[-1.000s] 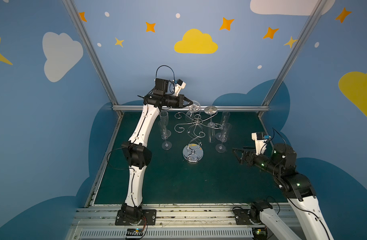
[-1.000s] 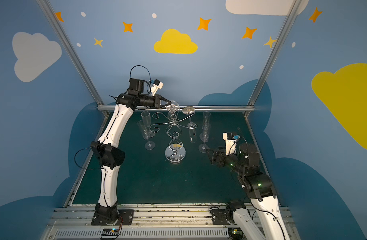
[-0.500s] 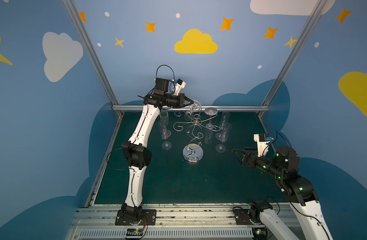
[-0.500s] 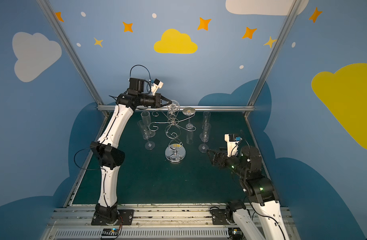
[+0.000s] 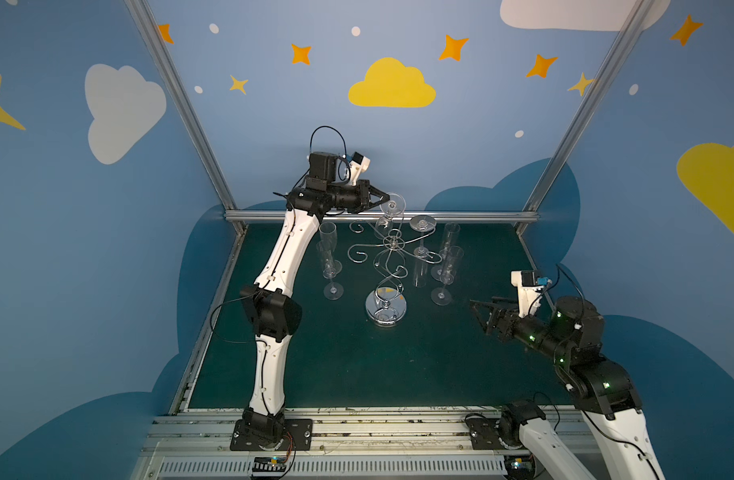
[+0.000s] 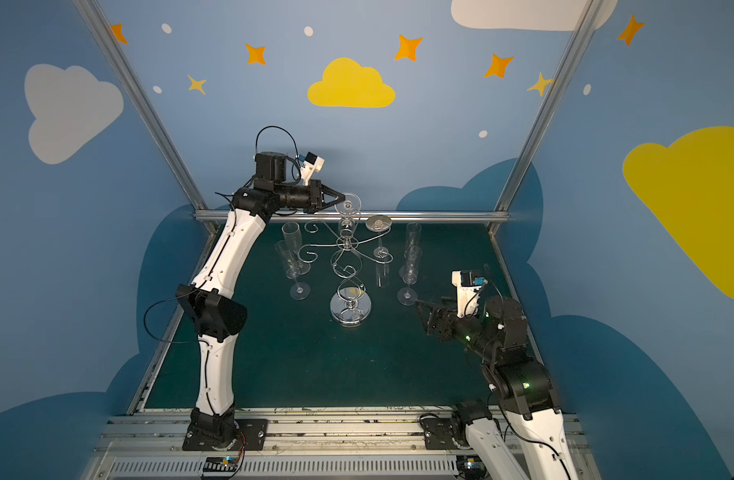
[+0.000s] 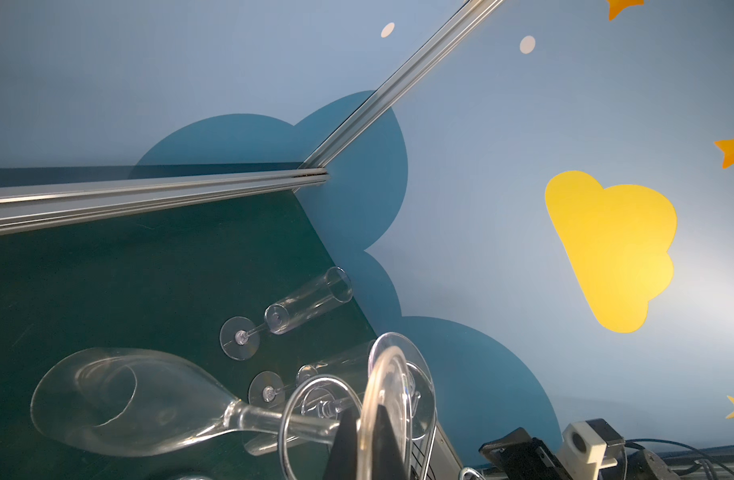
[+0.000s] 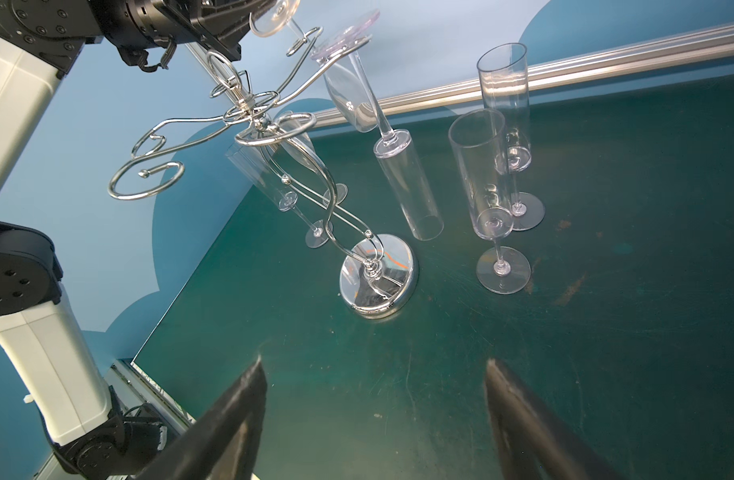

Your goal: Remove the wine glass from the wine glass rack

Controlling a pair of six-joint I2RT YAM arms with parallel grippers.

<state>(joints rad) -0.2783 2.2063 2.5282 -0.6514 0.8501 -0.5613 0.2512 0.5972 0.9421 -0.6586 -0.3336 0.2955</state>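
While the wine glass [image 5: 393,205] hangs off the 12 o'clock arm of the wine glass rack [image 5: 386,309], we see our left gripper [image 5: 386,198] pinching its foot from 9 o'clock; right gripper [image 5: 479,316] gapes wide at 4 o'clock.

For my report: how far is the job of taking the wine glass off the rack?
Four flutes already stand on the table. The left claw grips a wine glass by its foot, stem inside a rack loop. Left: freeing it; another glass hangs there.

Flutes [image 5: 329,262] either side of the rack [image 5: 386,309]
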